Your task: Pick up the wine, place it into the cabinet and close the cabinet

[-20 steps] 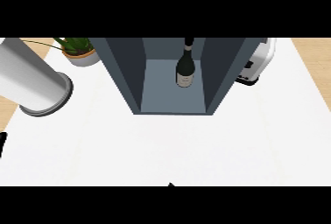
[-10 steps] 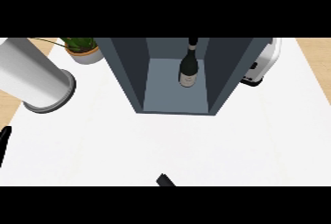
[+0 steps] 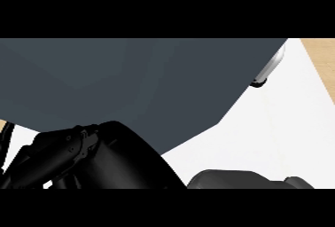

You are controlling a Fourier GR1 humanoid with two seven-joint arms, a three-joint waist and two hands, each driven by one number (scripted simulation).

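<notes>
Low at left, right hand point(image 3: 65, 155) against grey cabinet point(image 3: 131, 80), fingers' spread unclear

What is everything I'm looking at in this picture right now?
Large dark grey-blue cabinet surface: one, fills the upper left and middle of the view; the wine does not show.
White counter top: one, right side, with a smaller patch at lower left.
White and grey object: one, beside the cabinet's right edge; too little shows to tell what it is.
Tan wood floor: a strip at the upper right.
Black robot parts: a large jointed mass at lower left and a rounded piece at the bottom; which hand each is, I cannot tell.
</notes>
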